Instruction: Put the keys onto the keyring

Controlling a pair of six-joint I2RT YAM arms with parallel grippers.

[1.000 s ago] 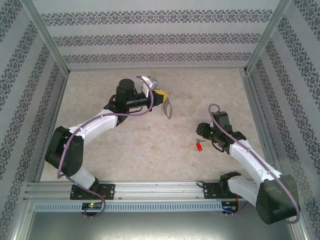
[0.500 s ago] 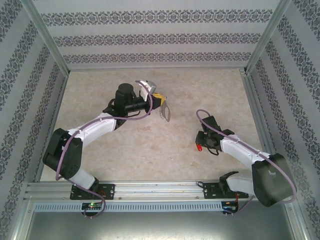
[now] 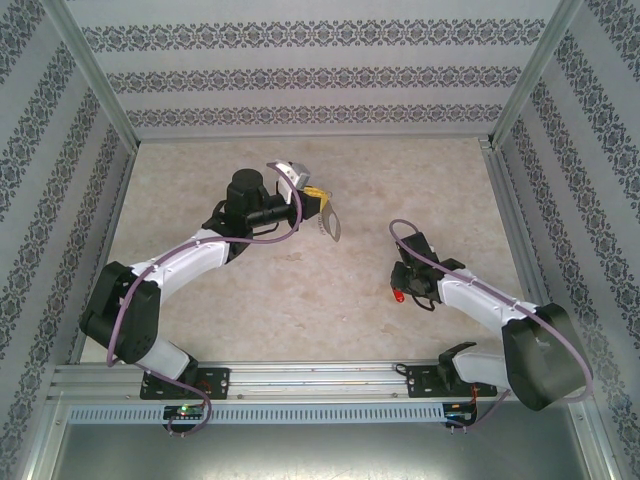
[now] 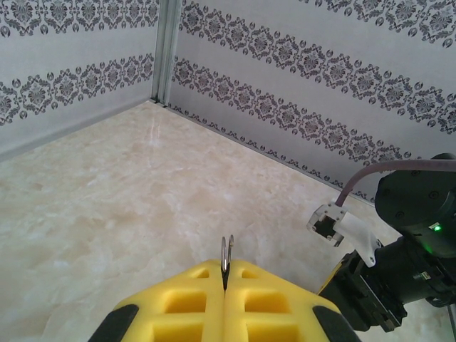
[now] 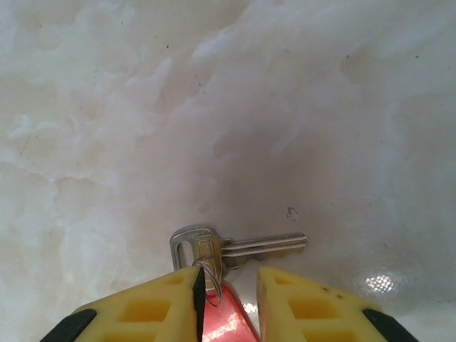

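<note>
The keys lie on the table: a red tag (image 5: 229,317) joined by a small wire ring to a silver key (image 5: 239,247), and they appear as a red spot (image 3: 398,296) in the top view. My right gripper (image 5: 228,276) is low over them, its yellow pads closed in on the red tag from both sides. The keyring (image 3: 334,227), a thin silver-grey loop, hangs from my left gripper (image 3: 321,208) above the table's middle. In the left wrist view its edge (image 4: 226,251) pokes out between the shut yellow pads (image 4: 187,306).
Patterned walls enclose the beige marble table (image 3: 300,290) on three sides. A metal rail (image 3: 300,378) runs along the near edge. The right arm's black wrist and cable (image 4: 406,242) show at the right of the left wrist view.
The right gripper swung over the red tag, dropped to the table and narrowed its jaws around the red tag. The left arm drifted slightly left, still holding the keyring.
</note>
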